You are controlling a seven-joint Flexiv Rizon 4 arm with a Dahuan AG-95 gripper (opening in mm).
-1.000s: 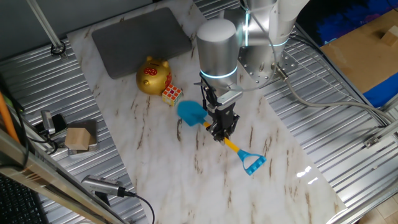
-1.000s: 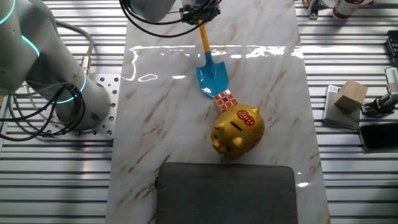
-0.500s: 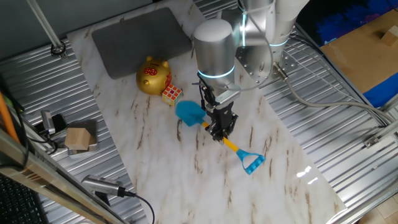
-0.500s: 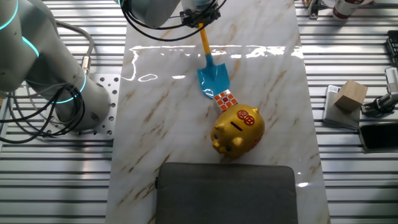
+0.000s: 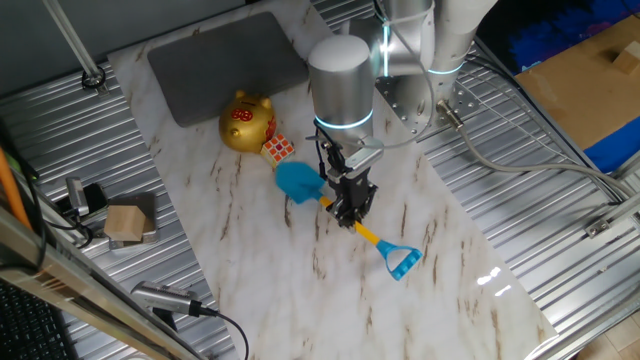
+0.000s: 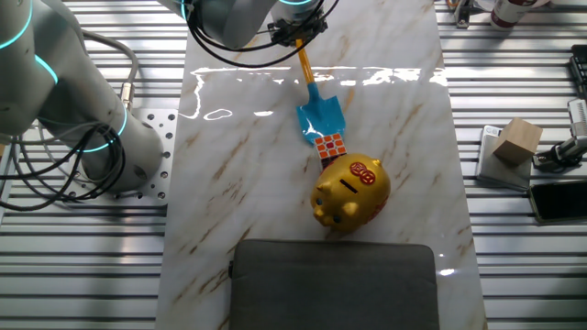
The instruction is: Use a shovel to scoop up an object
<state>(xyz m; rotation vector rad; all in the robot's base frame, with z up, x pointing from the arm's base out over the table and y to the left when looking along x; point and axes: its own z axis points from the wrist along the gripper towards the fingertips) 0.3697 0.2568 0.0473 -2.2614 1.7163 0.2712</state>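
My gripper (image 5: 349, 213) (image 6: 295, 35) is shut on the yellow shaft of the shovel (image 5: 302, 183) (image 6: 320, 118). The light-blue blade points toward the small puzzle cube (image 5: 279, 148) (image 6: 329, 147), and its tip touches or slips under the cube's near edge. The blue D-shaped loop (image 5: 403, 262) trails behind the gripper, low over the marble. The cube rests against the golden pig bank (image 5: 245, 121) (image 6: 350, 192).
A dark grey pad (image 5: 228, 63) (image 6: 335, 284) lies beyond the pig at the table's end. A tan wooden block (image 5: 128, 222) (image 6: 516, 140) sits on the ribbed metal beside the marble top (image 5: 440, 290). Cables and the arm's base (image 6: 101, 137) stand at the side.
The gripper has pushed the shovel toward the cube. The blade is still right at the cube, which has turned slightly.
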